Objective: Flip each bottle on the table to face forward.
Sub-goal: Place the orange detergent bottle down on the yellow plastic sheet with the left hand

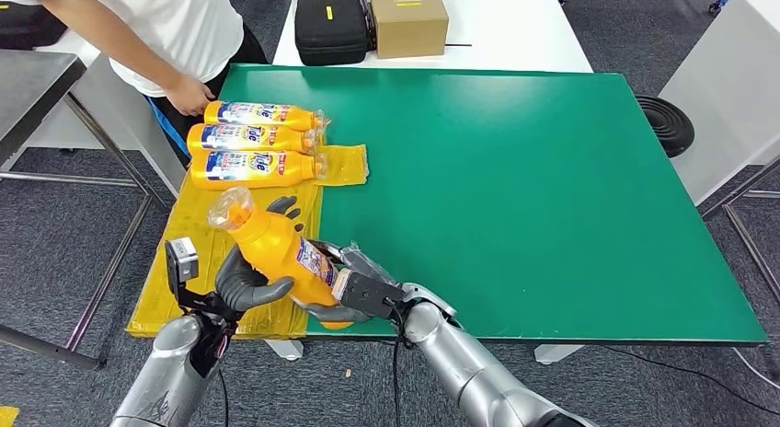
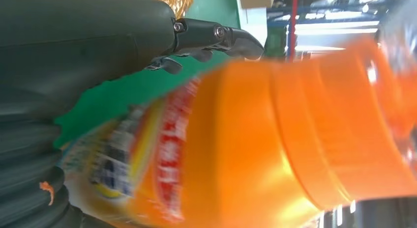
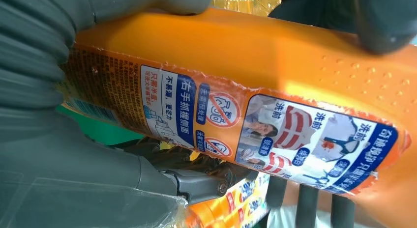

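A green table [image 1: 552,197] fills the middle of the head view, with a yellow sheet [image 1: 184,261] lying over its left edge. Three orange bottles [image 1: 253,142] lie side by side on that sheet in the upper left, front labels up, a person's hand [image 1: 189,98] just beside the farthest. In the lower left, a fourth orange bottle [image 1: 276,248] is lifted off the sheet, tilted with its clear cap toward the upper left. The left hand [image 1: 244,280] is open beside the body; the right hand [image 1: 354,289] clasps the base end. The right wrist view shows the back label with instructions facing that camera. So the turning of this bottle looks under way; next it needs rolling until the front label faces up, then laying beside the row.
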Controlling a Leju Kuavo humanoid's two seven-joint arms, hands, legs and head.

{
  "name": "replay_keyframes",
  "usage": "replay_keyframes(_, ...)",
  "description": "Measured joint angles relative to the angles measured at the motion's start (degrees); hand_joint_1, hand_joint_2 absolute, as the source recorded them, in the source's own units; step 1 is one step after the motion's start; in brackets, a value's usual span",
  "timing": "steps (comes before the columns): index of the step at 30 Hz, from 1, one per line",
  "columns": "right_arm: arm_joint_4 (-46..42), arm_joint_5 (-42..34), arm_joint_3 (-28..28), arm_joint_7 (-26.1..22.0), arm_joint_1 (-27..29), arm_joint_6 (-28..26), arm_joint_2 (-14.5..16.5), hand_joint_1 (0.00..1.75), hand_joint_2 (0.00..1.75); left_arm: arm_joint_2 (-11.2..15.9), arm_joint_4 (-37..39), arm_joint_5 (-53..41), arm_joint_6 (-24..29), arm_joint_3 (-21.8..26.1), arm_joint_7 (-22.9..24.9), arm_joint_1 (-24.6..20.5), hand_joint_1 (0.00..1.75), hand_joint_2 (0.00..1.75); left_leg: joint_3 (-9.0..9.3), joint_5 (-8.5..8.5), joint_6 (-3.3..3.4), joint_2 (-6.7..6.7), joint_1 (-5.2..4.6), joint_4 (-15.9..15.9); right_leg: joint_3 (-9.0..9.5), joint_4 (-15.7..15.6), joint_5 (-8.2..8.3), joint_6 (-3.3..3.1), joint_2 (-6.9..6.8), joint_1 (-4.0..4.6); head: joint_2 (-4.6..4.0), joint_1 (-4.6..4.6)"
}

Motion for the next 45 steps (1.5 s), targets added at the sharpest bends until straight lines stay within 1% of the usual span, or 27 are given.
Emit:
replay_keyframes(8,2.49,0.38,1.25,0.00,-0.88,0.20,0.26,1.75,1.75,-0.24,1.53,0.20,-1.74,-2.33,-0.44,-1.30,0.00,1.75,0.01,0.00,0.00,0.01,0.01,0.00,-0.01,0.00,0.00,0.00,0.01,0.01,0.00,0.00)
replay_keyframes(23,4.22,0.55,2.27,0.44,-1.04,0.19,-0.02,1.75,1.75,0.34,1.45,4.10,-5.67,-2.76,-0.91,-1.23,0.01,1.75,0.01,0.00,0.00,0.02,0.00,0.00,-0.01,0.00,0.00,0.00,0.01,0.01,0.00,0.00)
replay_keyframes(24,4.29,0.58,2.29,0.47,-1.02,0.15,-0.06,1.75,1.75,0.37,1.42,4.34,-5.94,-2.77,-0.88,-1.24,0.41,1.75,0.01,0.00,0.00,0.02,0.00,0.00,-0.01,0.00,0.00,0.00,0.01,0.01,0.00,0.00)
replay_keyframes(27,4.43,0.68,2.40,0.61,-0.91,-0.08,-0.26,1.75,1.75,0.49,1.25,4.92,-6.87,-2.80,-0.80,-1.26,1.71,1.75,0.01,0.00,0.00,0.02,0.01,0.00,-0.01,0.00,0.00,0.00,0.01,0.01,0.00,0.00)
replay_keyframes(28,4.46,0.69,2.43,0.66,-0.88,-0.15,-0.32,1.75,1.75,0.53,1.22,5.00,-7.09,-2.83,-0.83,-1.27,1.75,1.75,0.01,0.00,0.00,0.02,0.01,0.00,-0.01,0.00,0.00,0.00,0.01,0.01,0.00,0.00)
replay_keyframes(41,4.52,0.69,2.44,0.69,-0.65,-0.31,-0.60,1.75,1.75,1.27,-0.65,2.91,-7.94,-4.84,-2.87,-1.26,1.75,1.75,0.02,0.00,0.00,0.03,0.01,0.00,-0.02,0.00,0.00,0.00,0.02,0.01,0.00,-0.01)
replay_keyframes(45,4.52,0.60,2.44,0.68,-0.61,-0.31,-0.60,1.75,1.75,1.48,-1.23,1.03,-7.98,-5.43,-4.06,-1.21,1.75,1.75,0.01,0.00,0.00,0.03,0.01,0.00,-0.02,0.00,0.00,0.00,0.02,0.01,0.00,-0.01)
